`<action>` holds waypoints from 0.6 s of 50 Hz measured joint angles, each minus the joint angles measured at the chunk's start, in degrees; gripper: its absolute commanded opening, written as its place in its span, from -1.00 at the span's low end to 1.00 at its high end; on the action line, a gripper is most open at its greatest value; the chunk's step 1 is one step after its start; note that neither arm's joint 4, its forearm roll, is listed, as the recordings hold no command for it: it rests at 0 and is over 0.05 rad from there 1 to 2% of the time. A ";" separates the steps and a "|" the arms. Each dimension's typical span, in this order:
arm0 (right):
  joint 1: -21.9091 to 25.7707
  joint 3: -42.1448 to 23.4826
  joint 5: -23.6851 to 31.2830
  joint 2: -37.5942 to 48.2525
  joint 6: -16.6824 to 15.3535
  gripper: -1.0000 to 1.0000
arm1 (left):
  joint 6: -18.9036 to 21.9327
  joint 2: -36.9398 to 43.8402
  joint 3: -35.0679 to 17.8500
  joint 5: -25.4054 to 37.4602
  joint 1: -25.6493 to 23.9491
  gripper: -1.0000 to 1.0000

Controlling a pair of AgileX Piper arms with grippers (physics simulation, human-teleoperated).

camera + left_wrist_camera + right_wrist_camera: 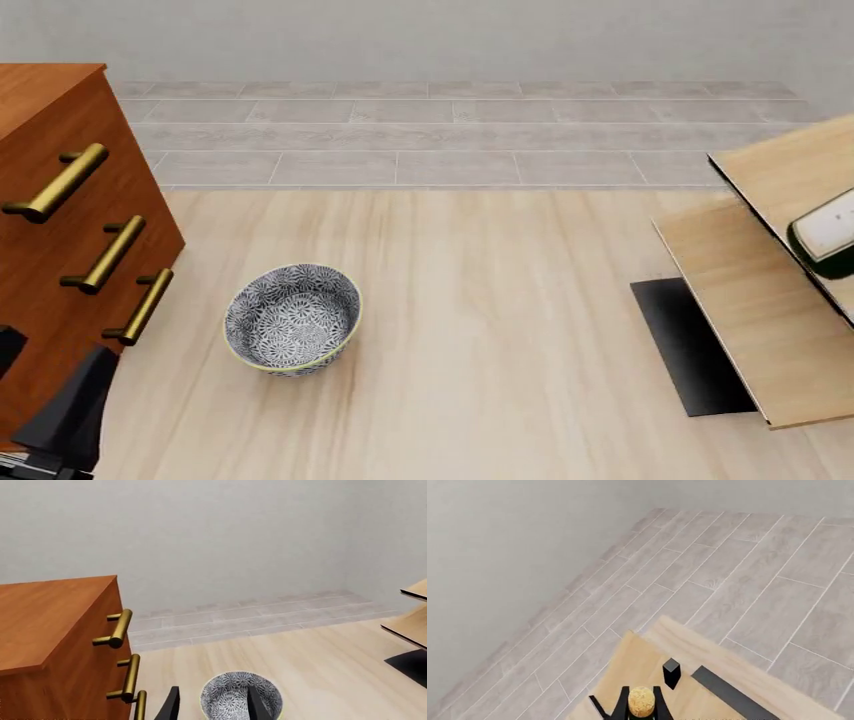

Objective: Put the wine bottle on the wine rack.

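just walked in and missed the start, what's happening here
The right claw has the wine bottle by its cork end, the cork sitting between its fingers. In the front view the bottle shows at the far right edge, over the slanted light-wood panels of the wine rack; whether it already rests there cannot be told. The left claw hangs open short of the patterned bowl, which sits on the table beside the reddish-brown drawer cabinet.
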 measured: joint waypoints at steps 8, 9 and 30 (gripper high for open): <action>-0.40 0.84 -1.13 -0.13 0.07 -1.00 | 0.05 0.00 0.05 -0.02 0.05 1.00; -0.48 0.93 -1.28 -0.13 0.07 -1.00 | 0.06 0.00 0.00 0.04 0.06 1.00; -2.89 2.83 -4.56 0.18 0.04 -1.00 | 0.37 0.00 -0.06 0.18 0.00 1.00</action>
